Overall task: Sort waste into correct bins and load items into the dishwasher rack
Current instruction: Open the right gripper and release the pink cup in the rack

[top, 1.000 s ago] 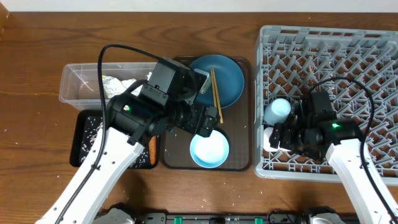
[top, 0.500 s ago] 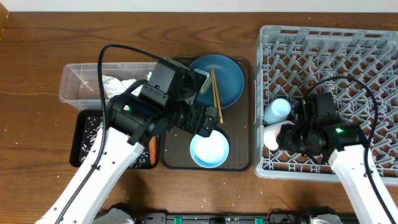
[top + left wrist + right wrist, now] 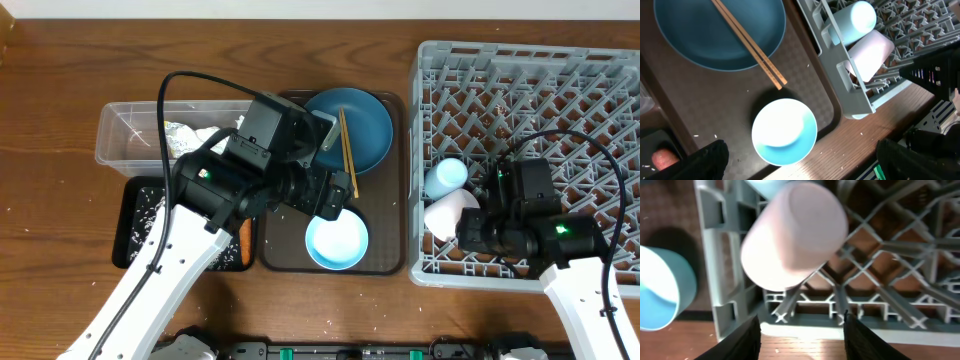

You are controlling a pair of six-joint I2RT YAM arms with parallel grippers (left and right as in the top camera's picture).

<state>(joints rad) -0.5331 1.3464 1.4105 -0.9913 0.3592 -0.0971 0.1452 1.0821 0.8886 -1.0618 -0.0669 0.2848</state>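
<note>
In the grey dishwasher rack (image 3: 560, 100) a pink cup (image 3: 792, 235) lies on its side at the front left corner, next to a light blue cup (image 3: 447, 178). My right gripper (image 3: 802, 340) stands open just short of the pink cup, nothing between its fingers. My left gripper (image 3: 802, 162) hangs wide open above the light blue bowl (image 3: 784, 131), which sits on the brown serving tray (image 3: 385, 255). Behind the bowl, brown chopsticks (image 3: 747, 42) rest across the dark blue dish (image 3: 720, 30).
At the far left, a clear tub (image 3: 125, 140) holds crumpled white tissue (image 3: 195, 135). In front of it a black tray (image 3: 135, 240) has rice grains scattered in it. A small orange carrot (image 3: 245, 238) lies by that tray's right edge.
My right gripper has drawn back to the right, away from the pink cup, which now lies free in the rack. The left arm has not moved.
</note>
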